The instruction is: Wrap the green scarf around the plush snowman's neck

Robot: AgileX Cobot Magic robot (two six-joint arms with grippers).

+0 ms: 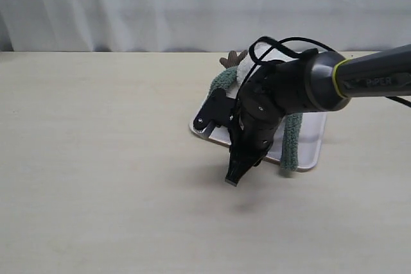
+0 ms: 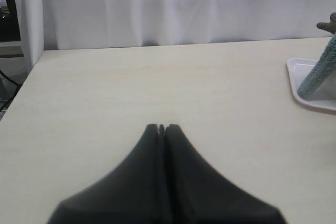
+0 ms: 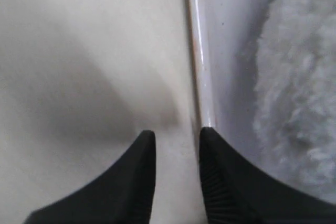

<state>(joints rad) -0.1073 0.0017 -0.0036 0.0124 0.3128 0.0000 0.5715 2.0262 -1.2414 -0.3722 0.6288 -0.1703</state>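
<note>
On tray (image 1: 311, 149), green scarf (image 1: 290, 142) draped over plush snowman (image 3: 299, 103), neck hidden by arm; right gripper (image 1: 232, 176) held parted, empty, at tray rim, likely for regrasp; left gripper (image 2: 161, 128) held clenched, empty, well apart

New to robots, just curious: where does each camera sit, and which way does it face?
Exterior view: off the arms, raised, facing the curtain across the table; shows the right arm and right tool by the white tray.
Left wrist view: on the left arm, looking over its shut left tool across the table.
Right wrist view: on the right arm, looking down past its open right tool at tray rim and plush snowman.
Shared: exterior and left wrist views both show the green scarf and tray.
</note>
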